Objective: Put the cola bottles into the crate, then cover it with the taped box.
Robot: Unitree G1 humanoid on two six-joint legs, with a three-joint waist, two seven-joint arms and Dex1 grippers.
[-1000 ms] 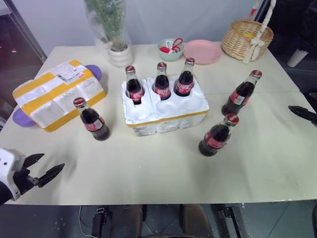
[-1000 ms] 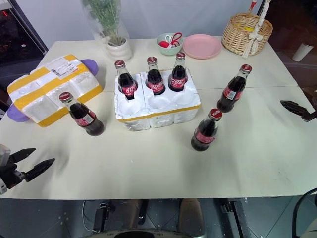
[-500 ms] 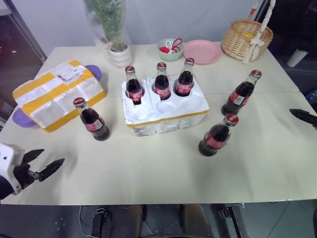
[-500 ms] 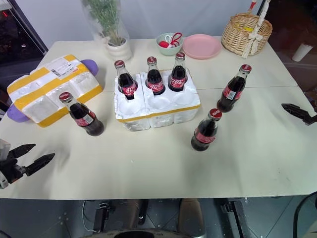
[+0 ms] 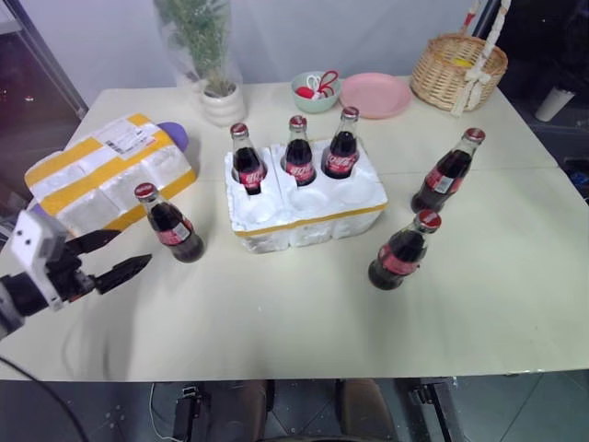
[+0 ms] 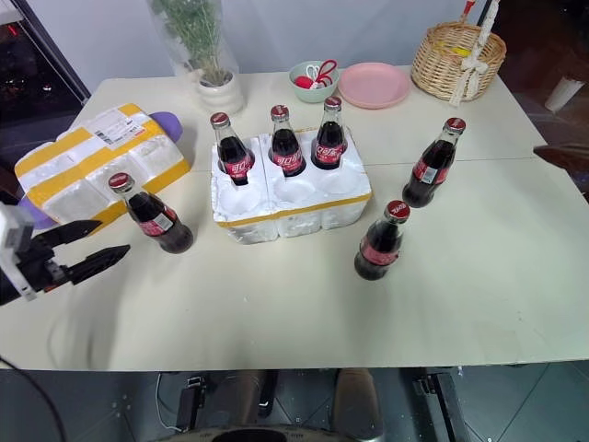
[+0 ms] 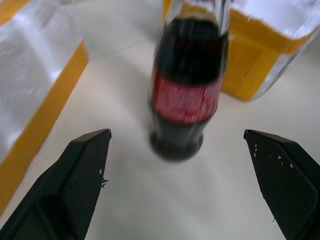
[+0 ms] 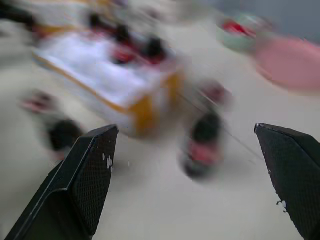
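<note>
Three cola bottles (image 5: 297,152) stand in the back row of the crate (image 5: 304,198) at the middle of the worktop (image 5: 276,313), leaving the three front wells empty. Three more stand loose: one (image 5: 167,224) to the crate's left, just in front of the taped box (image 5: 106,175), and two on its right, one nearer (image 5: 401,250) and one farther back (image 5: 448,172). The step in hand looks like loading the fourth bottle. The left gripper (image 5: 118,257) hovers low with its jaws released and wide, aimed at the left loose bottle, close but apart from it. The right gripper (image 8: 187,175) also has its jaws spread with nothing between them, facing the crate. Next, the left gripper likely needs to advance until the bottle's body sits between its jaws, then clench without tipping it.
</note>
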